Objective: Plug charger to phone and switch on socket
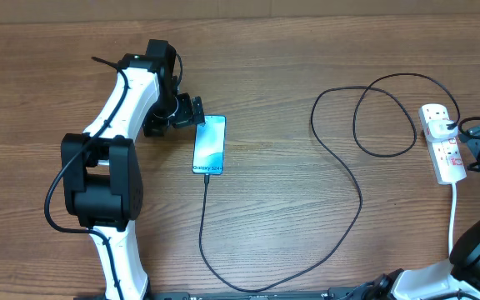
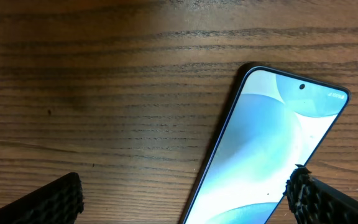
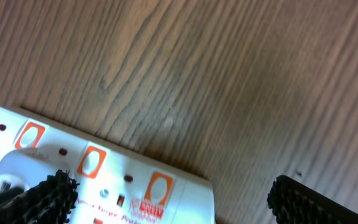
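A wooden desk (image 1: 307, 50) seen from above, with a robot arm at each side. The phone (image 1: 209, 146) lies flat left of centre, its light-blue screen lit and facing up, with small text at its near end. The charger (image 1: 202, 208), a thin black cable, meets the phone's near edge, runs toward the near side of the desk, curves right and loops up to the far right, where it reaches the socket (image 1: 440, 142). The socket is a white power strip with small red switches, and its white cord (image 1: 454, 217) trails toward the near edge.

The left tool (image 2: 185, 186) hovers just beside the phone's far end with its fingers spread wide and holding nothing. In its wrist view the phone's top corner lies beyond the two fingers.

The right tool (image 3: 173, 186) sits at the right edge of the desk, right by the socket. It is also wide open and empty, with the strip's end below its gap.
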`<state>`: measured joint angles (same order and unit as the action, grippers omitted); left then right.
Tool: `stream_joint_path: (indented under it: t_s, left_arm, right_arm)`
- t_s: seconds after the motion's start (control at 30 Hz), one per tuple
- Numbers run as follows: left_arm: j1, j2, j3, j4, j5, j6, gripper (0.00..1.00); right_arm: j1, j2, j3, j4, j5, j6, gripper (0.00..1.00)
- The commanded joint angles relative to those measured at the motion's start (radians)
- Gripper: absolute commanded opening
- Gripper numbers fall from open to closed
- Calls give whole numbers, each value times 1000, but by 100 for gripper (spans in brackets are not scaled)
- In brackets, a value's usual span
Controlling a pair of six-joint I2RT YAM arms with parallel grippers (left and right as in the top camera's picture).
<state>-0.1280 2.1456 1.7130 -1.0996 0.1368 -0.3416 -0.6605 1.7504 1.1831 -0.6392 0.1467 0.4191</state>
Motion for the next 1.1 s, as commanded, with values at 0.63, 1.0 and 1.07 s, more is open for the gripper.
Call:
stream_joint_path:
  t_s: [0.63,1.0,1.07]
  left_arm:
    - [10,-19,18,1,-14,-14,100]
    - [10,-19,18,1,-14,-14,100]
    - [10,-19,18,1,-14,-14,100]
  right_arm:
    - [-2,60,-6,85,10,-61,100]
    - [-2,61,-6,98,-43,-83,100]
    - [-2,61,-6,104,-43,-88,100]
